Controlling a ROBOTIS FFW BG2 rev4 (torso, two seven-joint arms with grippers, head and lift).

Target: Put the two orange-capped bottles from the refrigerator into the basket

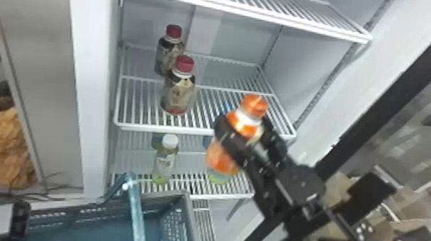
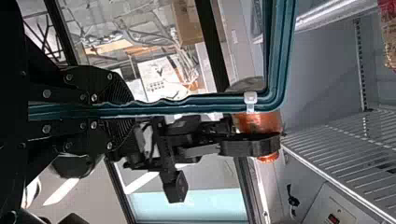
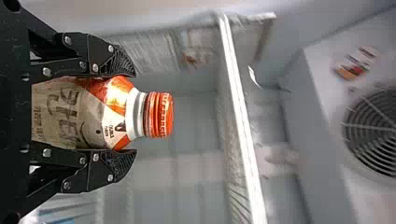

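Observation:
In the head view my right gripper [image 1: 245, 127] is shut around an orange-capped bottle [image 1: 255, 106], held tilted before the refrigerator shelves [image 1: 203, 130]. The right wrist view shows the bottle [image 3: 119, 114] between both fingers of the right gripper [image 3: 131, 114], its cap beyond the tips. Below and to the left stands the blue basket [image 1: 183, 214], its handle [image 1: 136, 210] raised. My left gripper [image 2: 112, 109] is closed on that handle [image 2: 187, 102] in the left wrist view, where the held bottle [image 2: 257, 122] appears partly behind the handle. The basket's floor is only partly visible.
Two red-capped bottles [image 1: 178, 90] stand on the middle shelf. On the lower shelf are a white-capped bottle [image 1: 166, 162] and a greenish bottle [image 1: 220, 177], largely covered by the held one. The refrigerator's left wall edge [image 1: 90, 84] rises behind the basket.

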